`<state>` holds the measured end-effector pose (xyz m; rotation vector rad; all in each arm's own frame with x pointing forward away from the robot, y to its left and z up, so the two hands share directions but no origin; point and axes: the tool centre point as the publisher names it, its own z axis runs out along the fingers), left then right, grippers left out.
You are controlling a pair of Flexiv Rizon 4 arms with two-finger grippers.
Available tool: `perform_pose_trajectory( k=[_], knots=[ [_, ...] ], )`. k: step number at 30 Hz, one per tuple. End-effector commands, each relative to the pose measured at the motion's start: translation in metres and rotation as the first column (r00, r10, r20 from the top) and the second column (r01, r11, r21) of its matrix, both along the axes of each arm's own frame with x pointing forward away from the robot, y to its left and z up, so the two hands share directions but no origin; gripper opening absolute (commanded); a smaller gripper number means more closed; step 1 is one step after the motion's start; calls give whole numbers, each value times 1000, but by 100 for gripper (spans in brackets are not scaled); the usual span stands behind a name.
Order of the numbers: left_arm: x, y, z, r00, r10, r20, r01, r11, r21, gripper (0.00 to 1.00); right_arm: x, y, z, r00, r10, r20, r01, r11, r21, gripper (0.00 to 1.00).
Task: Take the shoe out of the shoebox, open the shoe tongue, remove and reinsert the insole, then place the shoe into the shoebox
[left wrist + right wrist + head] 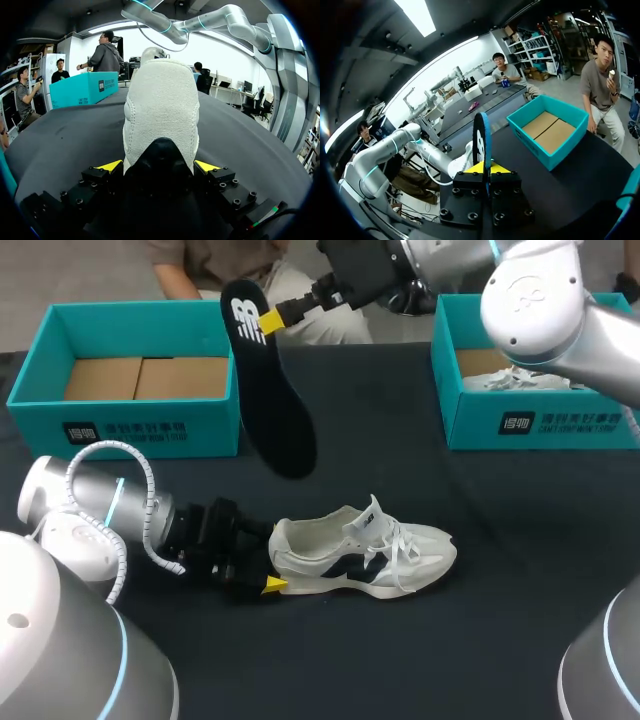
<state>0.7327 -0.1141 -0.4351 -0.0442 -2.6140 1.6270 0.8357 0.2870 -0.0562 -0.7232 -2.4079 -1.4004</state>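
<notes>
L gripper is clamped on the heel of a white suede-and-mesh sneaker w/ navy side panels, fingers pressed to both sides. The shoe stands on its sole mid-table on the black table cloth. R gripper, closed tight on one end of a flat black foam insole, holds it aloft beside an open teal cardboard box. A second teal box w/ a white shoe sits at the table's right.

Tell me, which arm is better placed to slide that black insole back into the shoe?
The right. The right claw grips the black insole in the air, while the left claw is shut on the white shoe at its heel, probably best used to steady it.
</notes>
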Motion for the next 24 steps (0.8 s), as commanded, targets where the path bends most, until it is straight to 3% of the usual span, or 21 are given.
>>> perform_pose_trajectory(
  k=[1,20,24],
  knots=[
    [0,-1,-6,1000,0,0,0,1000,4,0,2,2,5,1000,5,-6,-6,1000,-23,0],
    [0,-1,-6,1000,0,0,0,1000,4,0,2,2,5,1000,5,-6,-6,1000,-23,0],
    [0,-1,-6,1000,0,0,0,1000,4,0,5,0,13,996,-18,-86,17,1000,-13,0]
  ],
)
